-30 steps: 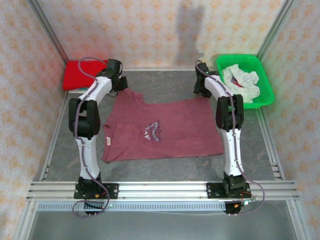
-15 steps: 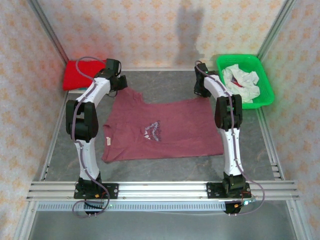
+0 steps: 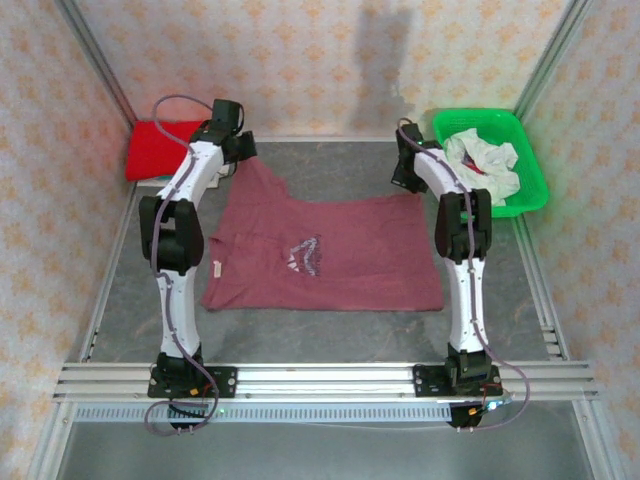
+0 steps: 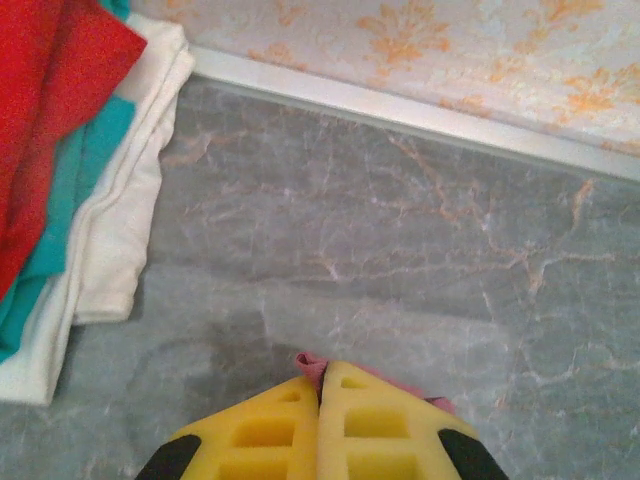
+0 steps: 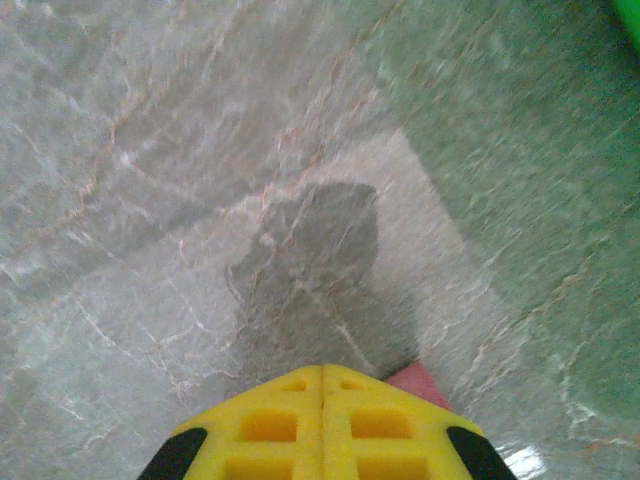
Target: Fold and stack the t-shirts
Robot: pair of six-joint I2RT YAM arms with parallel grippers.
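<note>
Maroon shirt (image 3: pixel 360 270) far edge now drawn back; my right gripper (image 5: pixel 322 372) clenches corner, left gripper (image 4: pixel 320 385) pinches shoulder, seemingly. Cloth limp, light; grip far corners.

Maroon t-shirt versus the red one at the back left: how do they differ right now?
The maroon t-shirt lies spread open mid-table, print up; the red t-shirt sits folded in the back-left corner. The left gripper and right gripper are each shut on the maroon t-shirt's far edge; the red t-shirt is untouched. Both are cloth tees resting on the table.
</note>
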